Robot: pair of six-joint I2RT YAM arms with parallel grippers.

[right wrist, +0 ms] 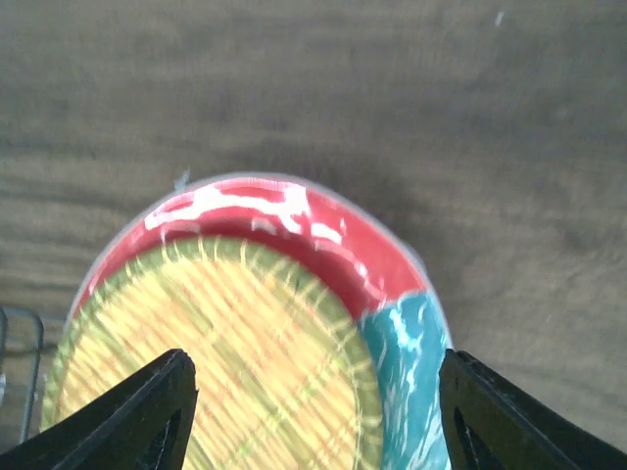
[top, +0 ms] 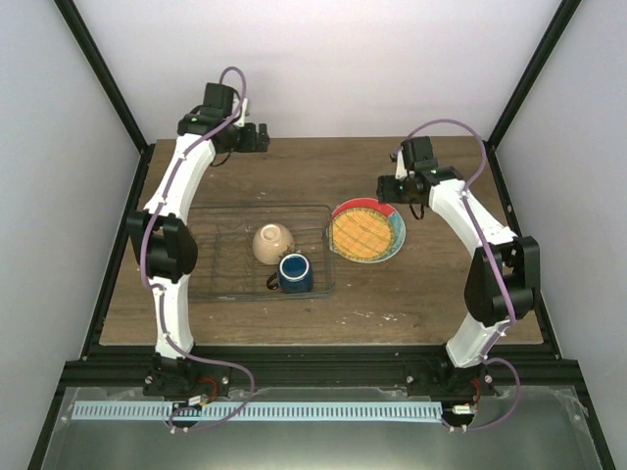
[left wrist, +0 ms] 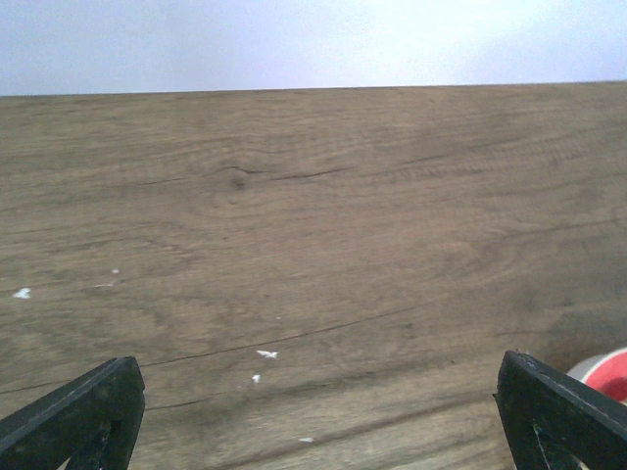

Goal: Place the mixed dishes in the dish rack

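A wire rack [top: 220,257] sits left of the middle of the table [top: 441,294], holding a cream bowl [top: 273,243] and a blue mug [top: 295,273]. Beside it a yellow plate [top: 366,233] lies on a red plate [right wrist: 323,250], with the right tool [right wrist: 315,367] spread above them. The left tool [left wrist: 315,377] gapes wide near the far left corner.

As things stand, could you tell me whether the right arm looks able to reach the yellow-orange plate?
Probably yes. The right gripper hangs over the yellow-orange plate, jaws apart, with nothing between them; it lies uppermost on the red plate beside the dish rack.
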